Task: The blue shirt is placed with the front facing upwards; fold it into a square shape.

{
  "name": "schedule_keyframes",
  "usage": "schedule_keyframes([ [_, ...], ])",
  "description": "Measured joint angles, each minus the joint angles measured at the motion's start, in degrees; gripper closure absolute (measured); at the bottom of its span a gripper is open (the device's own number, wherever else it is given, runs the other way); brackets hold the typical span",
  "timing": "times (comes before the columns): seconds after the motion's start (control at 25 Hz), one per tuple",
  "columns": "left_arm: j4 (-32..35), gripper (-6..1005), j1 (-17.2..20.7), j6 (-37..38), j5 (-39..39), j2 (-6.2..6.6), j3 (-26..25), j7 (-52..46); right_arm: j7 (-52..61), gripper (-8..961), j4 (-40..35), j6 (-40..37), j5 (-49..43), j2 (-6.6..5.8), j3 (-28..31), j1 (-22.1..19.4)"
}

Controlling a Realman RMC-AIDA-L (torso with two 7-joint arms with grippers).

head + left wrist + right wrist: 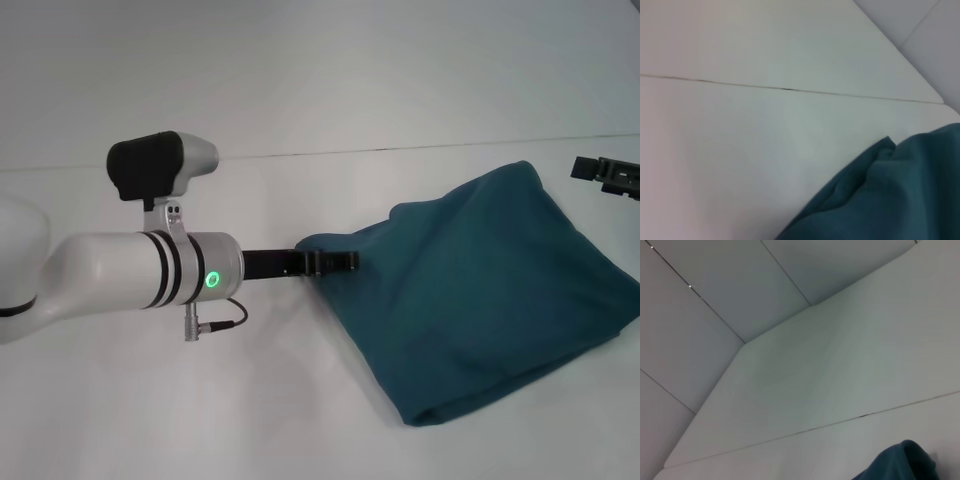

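The blue shirt [490,290] lies bunched and folded over on the right half of the white table, plain teal side up, with no print showing. My left gripper [345,262] reaches in from the left and is open at the shirt's left edge, which is pulled out to a point toward it. My right gripper [608,176] sits apart from the cloth at the far right, just beyond the shirt's far corner. A fold of the shirt [900,200] fills the corner of the left wrist view. In the right wrist view only a small tip of the shirt [900,465] shows.
The white table [300,400] carries a thin seam line [300,155] running across its far part. The left arm's white forearm [150,270] spans the table's left side. A pale wall stands behind the table.
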Motion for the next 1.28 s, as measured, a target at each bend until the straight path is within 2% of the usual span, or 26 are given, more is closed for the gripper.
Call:
schedule_keyframes([
  [0.36, -0.4, 112, -0.5, 0.3, -3.8, 0.00, 5.8, 1.2, 0.0, 55, 0.3, 0.2, 0.0, 0.18, 0.1, 0.1],
  [0.88, -0.3, 125, -0.5, 0.1, -4.4, 0.00, 8.2, 1.9, 0.0, 55, 0.4, 0.7, 0.0, 0.35, 0.2, -0.1],
  [1.12, 0.0, 183, -0.7, 0.6, -4.6, 0.00, 9.2, 4.7, -0.3, 56, 0.4, 0.9, 0.1, 0.82, 0.5, 0.0],
  [1.28, 0.0, 260, -0.7, 0.5, -4.8, 0.00, 9.4, 5.5, -0.3, 56, 0.4, 0.9, 0.2, 0.95, 0.7, 0.0],
])
